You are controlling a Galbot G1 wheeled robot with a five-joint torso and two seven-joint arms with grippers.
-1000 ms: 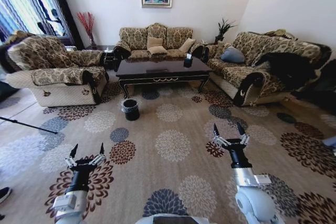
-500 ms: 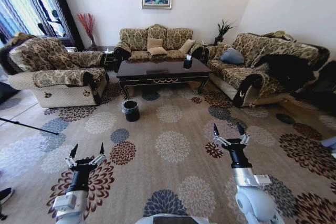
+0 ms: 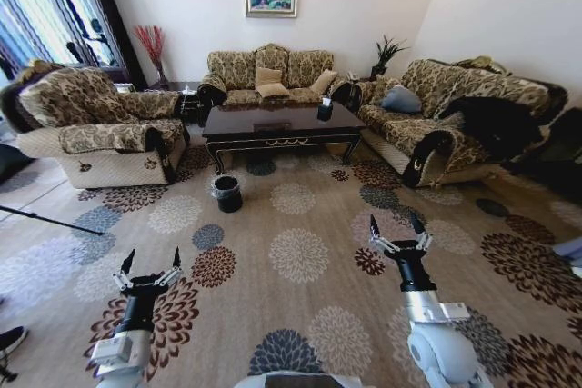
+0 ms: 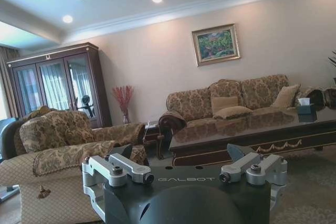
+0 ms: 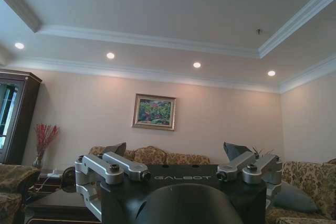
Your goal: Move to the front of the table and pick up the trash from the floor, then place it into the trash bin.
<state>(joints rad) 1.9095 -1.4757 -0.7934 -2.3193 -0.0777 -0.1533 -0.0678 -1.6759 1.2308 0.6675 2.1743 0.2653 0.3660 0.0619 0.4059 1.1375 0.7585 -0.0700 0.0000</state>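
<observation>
Head view: trash bin [image 3: 227, 194] stands before table [image 3: 282, 124].

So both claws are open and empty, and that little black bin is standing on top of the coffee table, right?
Not quite. The trash bin stands on the carpet in front of the table, near its left end, as the head view shows. The rest holds: the left gripper and right gripper are both open and empty, held low over the carpet.
</observation>
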